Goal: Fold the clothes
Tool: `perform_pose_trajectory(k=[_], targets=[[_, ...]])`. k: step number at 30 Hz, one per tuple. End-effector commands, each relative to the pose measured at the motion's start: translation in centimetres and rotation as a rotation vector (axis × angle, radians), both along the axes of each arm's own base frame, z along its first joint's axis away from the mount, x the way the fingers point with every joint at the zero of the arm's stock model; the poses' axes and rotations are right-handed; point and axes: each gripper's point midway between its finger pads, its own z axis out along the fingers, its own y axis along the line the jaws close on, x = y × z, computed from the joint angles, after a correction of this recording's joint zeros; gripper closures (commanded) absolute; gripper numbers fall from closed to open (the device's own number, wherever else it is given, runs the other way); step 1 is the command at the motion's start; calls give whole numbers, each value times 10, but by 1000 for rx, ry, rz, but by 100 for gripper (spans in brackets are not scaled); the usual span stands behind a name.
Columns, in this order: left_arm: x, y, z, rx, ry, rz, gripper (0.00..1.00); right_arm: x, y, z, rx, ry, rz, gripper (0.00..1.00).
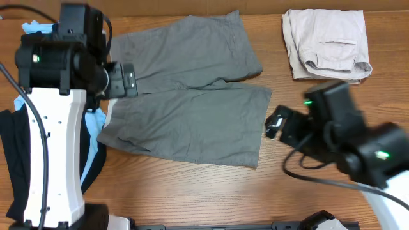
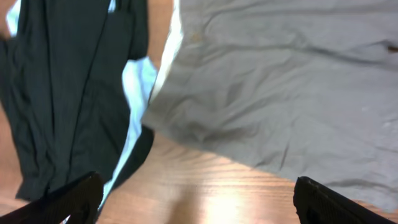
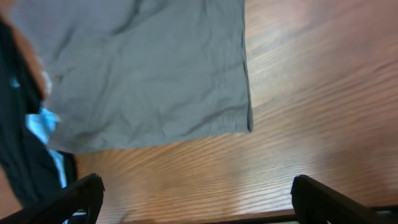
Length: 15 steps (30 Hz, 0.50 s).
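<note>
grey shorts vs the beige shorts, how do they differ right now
The grey shorts lie spread open and flat with both legs showing; the beige shorts are folded into a compact bundle. The grey shorts are medium grey, the beige shorts pale cream. The grey shorts sit mid-table, the beige shorts near the overhead view's top right corner. Both rest on the wooden table.

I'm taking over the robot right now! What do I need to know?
Left gripper: open, empty, over the waistband end of the grey shorts.
Right gripper: open, empty, by the hem of the near leg.
The shorts lie flat on the table with both legs spread out. Nothing is folded yet.
Left to do: every fold.
Beige shorts lie folded at the far right, not part of this job.
</note>
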Motion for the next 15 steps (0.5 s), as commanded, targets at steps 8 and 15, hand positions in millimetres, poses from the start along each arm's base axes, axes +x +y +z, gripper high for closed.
perform_pose_trajectory(k=[8, 15], targets=[[-25, 5, -80, -4, 105, 107, 0, -13, 10, -72, -8, 171, -154, 0], [-31, 1, -144, -17, 190, 97, 0, -27, 7, -97, -34, 248, -149, 0]])
